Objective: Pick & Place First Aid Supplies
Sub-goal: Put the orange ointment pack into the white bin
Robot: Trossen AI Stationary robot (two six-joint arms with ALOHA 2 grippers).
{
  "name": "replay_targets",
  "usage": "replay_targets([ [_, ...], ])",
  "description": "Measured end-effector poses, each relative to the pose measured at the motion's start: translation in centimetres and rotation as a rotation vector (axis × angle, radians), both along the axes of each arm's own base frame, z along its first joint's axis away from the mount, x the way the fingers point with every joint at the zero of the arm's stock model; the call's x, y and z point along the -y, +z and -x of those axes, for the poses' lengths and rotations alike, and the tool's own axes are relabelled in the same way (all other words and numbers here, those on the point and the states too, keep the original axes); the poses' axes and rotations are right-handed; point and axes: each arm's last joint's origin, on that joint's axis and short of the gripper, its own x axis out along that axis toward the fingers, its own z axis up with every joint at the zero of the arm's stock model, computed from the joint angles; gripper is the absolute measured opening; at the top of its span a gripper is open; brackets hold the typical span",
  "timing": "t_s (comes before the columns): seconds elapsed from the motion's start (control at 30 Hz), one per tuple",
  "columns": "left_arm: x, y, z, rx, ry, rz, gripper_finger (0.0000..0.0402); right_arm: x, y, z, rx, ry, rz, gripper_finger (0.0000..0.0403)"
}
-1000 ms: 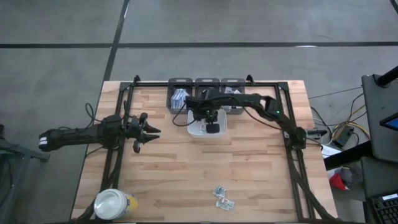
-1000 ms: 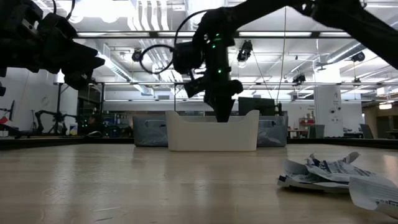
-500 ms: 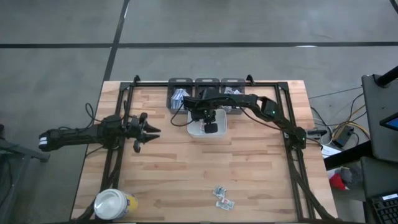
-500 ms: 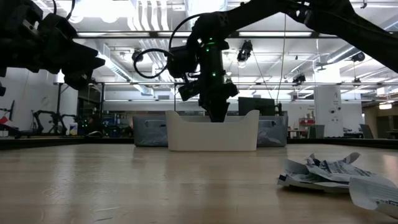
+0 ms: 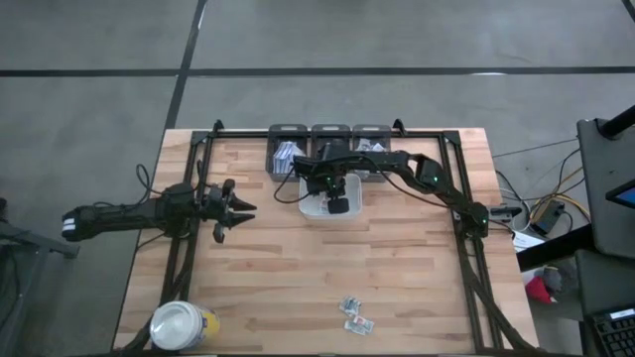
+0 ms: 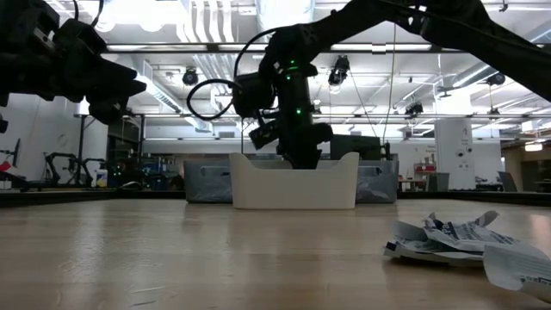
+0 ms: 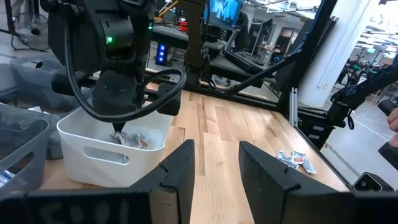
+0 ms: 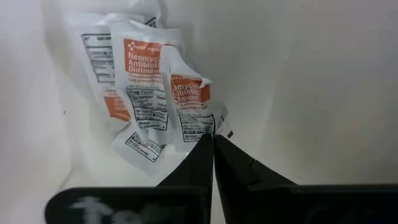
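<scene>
My right gripper (image 8: 212, 140) points down inside the white tray (image 5: 310, 208) at the far middle of the table, shut on nothing, just above small white packets with orange labels (image 8: 189, 102). In the low view its fingertips (image 6: 301, 160) dip behind the tray's wall (image 6: 293, 188). At least three such packets (image 8: 118, 81) lie on the tray's floor. A few loose packets (image 5: 355, 315) lie flat near the table's front edge. My left gripper (image 7: 216, 165) hangs open at the table's left (image 5: 243, 210), above the wood, with nothing between its fingers. My right gripper has its shut, empty fingertips over one packet's edge (image 8: 202, 130), coming from above and pointing down. The packet spreads out just past the tips, over the tray's floor; whether it rests on the floor or on the other packets, I cannot tell.
Three grey bins (image 5: 288, 149) stand side by side behind the tray at the far edge. A round yellow jar with a white lid (image 5: 182, 325) stands at the near left corner. Bare wood lies between the tray and the loose packets (image 7: 293, 159).
My right gripper has sunk a little into the tray, staying shut, so that its tips now stand behind the tray's wall in the low view.
</scene>
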Motion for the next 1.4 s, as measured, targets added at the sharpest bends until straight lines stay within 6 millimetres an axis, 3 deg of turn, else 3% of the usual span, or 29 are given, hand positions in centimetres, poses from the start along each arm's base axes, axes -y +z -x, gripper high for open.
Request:
replay_targets([
  [0.23, 0.0, 0.0, 0.0, 0.000, 0.000, 0.000, 0.0120, 0.0, 0.1, -0.1, 0.008, -0.001, 0.004, 0.0019],
  [0.7, 0.0, 0.0, 0.0, 0.000, 0.000, 0.001, 0.0119, 0.1, 1.3, -0.4, 0.034, 0.008, 0.012, 0.0139],
  [0.93, 0.0, 0.0, 0.0, 0.000, -0.001, -0.005, 0.0120, -0.1, 5.4, 0.0, 0.012, -0.038, 0.009, 0.0157],
  [1.1, 0.0, 0.0, 0.0, 0.001, -0.002, -0.023, 0.0119, -0.9, 9.1, 0.5, 0.103, -0.216, 0.030, 0.0153],
  [1.23, 0.0, 0.0, 0.0, -0.001, 0.001, 0.009, 0.0119, -3.0, 12.0, 1.3, 0.170, -0.341, -0.099, 0.0145],
  [1.4, 0.0, -0.1, 0.0, -0.008, 0.000, 0.028, 0.0120, -7.3, 15.4, 2.4, 0.239, -0.382, -0.203, 0.0135],
])
